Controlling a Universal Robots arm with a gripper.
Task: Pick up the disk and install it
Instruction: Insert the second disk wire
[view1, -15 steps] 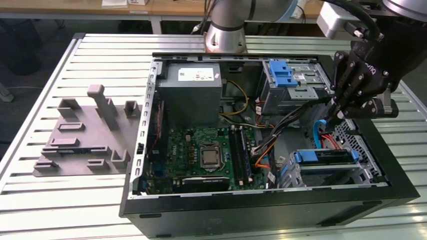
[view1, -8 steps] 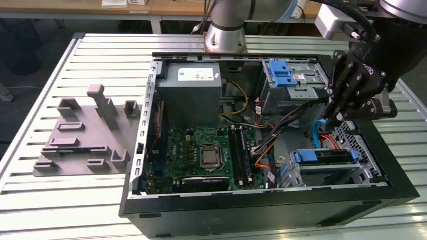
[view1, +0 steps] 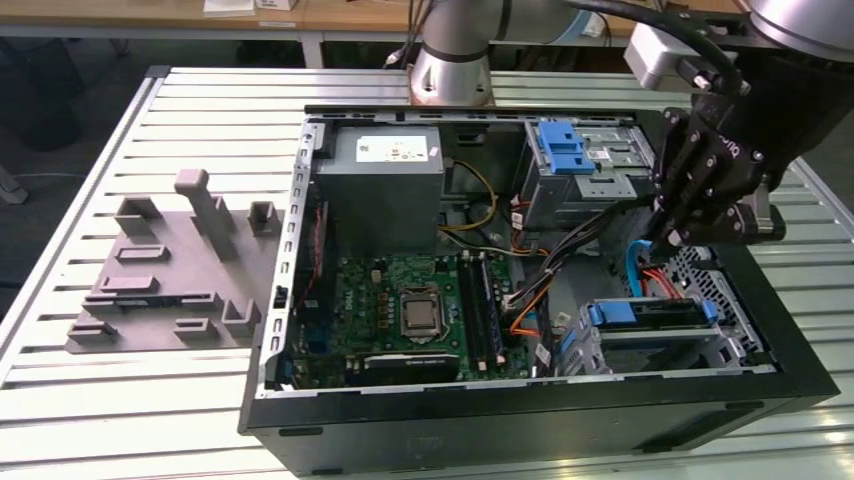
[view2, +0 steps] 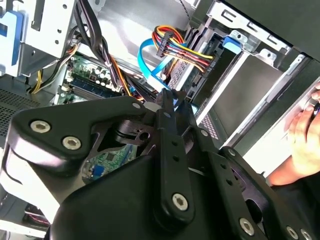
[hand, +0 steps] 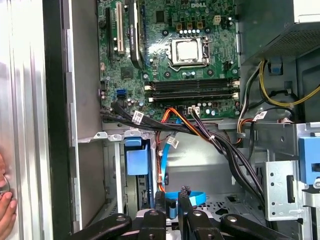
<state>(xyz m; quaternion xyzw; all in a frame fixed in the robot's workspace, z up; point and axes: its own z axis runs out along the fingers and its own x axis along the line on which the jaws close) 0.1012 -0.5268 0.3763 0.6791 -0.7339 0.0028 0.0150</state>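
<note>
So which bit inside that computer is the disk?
Find the open computer case, then its near corner on the exterior view's right, below the gripper. The disk sits in the bay there: flat, edged by a blue bracket, unlike the far metal cage with a blue latch.

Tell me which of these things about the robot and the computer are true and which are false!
1. The computer case is open, showing the motherboard. True.
2. The gripper hangs over the grey fixture. False: it is over the case; the fixture stands apart.
3. The disk lies on the table. False: it sits in a bay inside the case.
4. A person's hand is outside the case wall. True.
</note>
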